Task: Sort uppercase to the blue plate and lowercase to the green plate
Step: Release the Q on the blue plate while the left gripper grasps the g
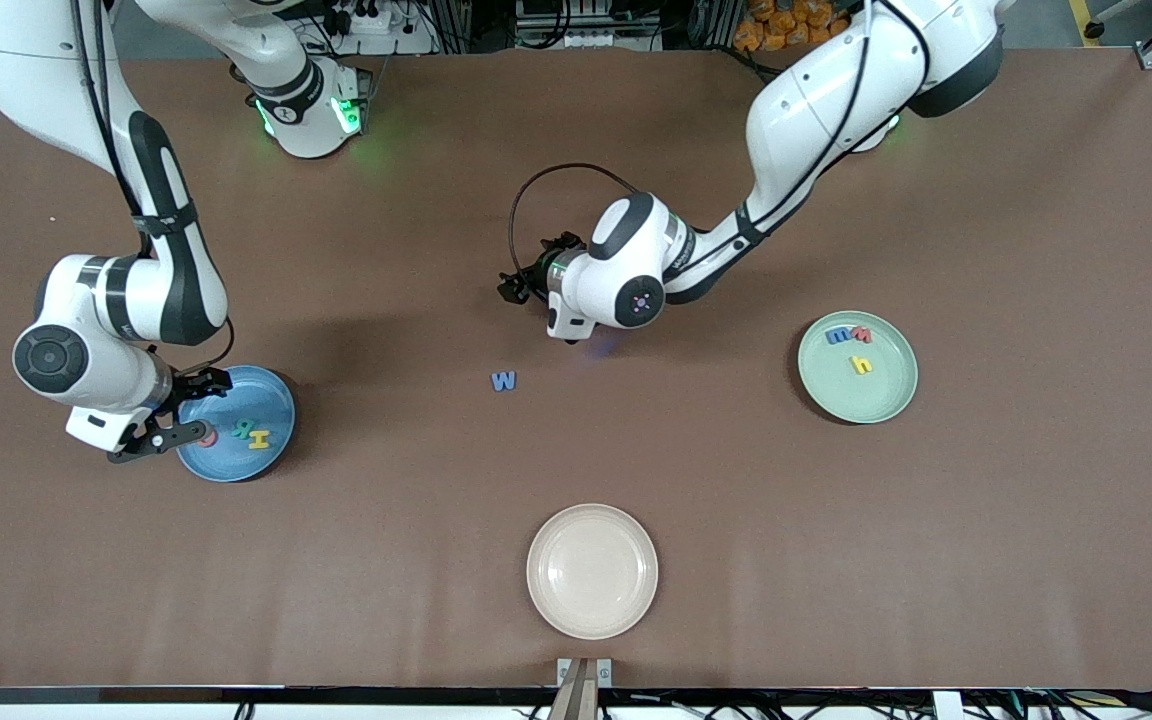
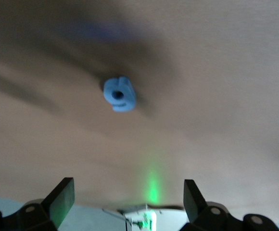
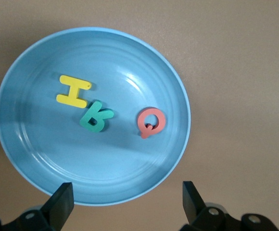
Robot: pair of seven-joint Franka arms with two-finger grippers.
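Three plates: blue plate [image 1: 281, 395] toward the right arm's end of the table, cream plate [image 1: 592, 570] nearest the front camera at the middle, green plate [image 1: 891, 395] toward the left arm's end.
Right gripper [image 1: 179, 408]: hangs over the blue plate's rim, fingers spread wide, holding nothing.
Blue plate contents: yellow H [image 3: 74, 91], teal-green R [image 3: 95, 117] and red Q [image 3: 151, 122] lie flat inside, the R between the other two and just beside the H; the Q apart from them.
Blue W [image 1: 504, 381]: lies flat on the bare brown table [image 1: 1036, 550], between the blue plate and the green plate, in neither, well apart from both.
Blue g-like letter [image 2: 120, 94]: lies alone on the table under the left gripper; seen in the left wrist view only.
Left gripper [image 2: 129, 195]: over the middle of the table, jaws wide apart, empty.
Green plate contents: blue m [image 1: 839, 335] and red w/m [image 1: 862, 334] touching side by side, yellow h [image 1: 862, 365] nearer the front camera than those two.
Cream plate: nothing lies in it.
Readable writing: only the letters themselves, H, R, Q, W, m, h.
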